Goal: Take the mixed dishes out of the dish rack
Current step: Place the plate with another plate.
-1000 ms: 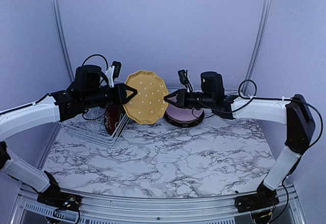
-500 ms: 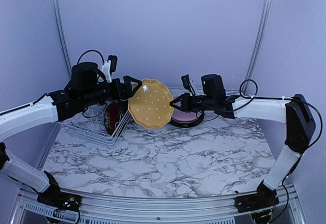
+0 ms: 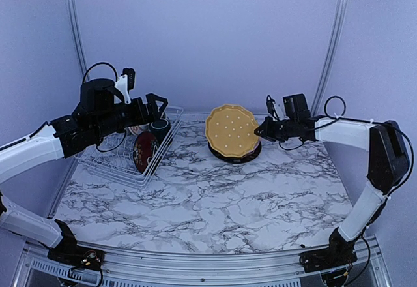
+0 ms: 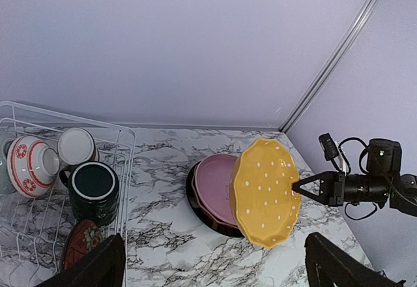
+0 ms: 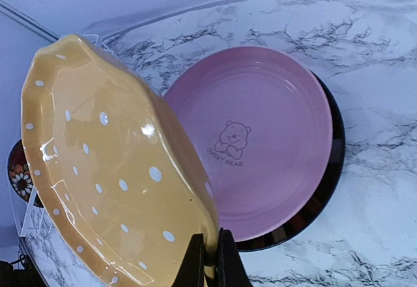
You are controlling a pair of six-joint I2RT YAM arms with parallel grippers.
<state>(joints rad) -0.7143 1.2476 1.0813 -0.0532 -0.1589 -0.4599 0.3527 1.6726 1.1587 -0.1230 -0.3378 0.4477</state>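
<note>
Pinching yellow plate [image 3: 232, 130] w/ R gripper [image 3: 259, 131] (L gripper [image 3: 159, 106] spread), rack [image 3: 111, 166] holds mug [image 4: 94, 186], cups [image 4: 76, 145]

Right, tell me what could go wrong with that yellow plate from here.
1. The right arm's jaws pinch the yellow plate only at its rim while it hangs steeply tilted; it could pivot or slip out.
2. Its lower edge is close to the pink plate lying on the black plate; coming down edge-first, it might chip them or settle off-centre and slide.
</note>
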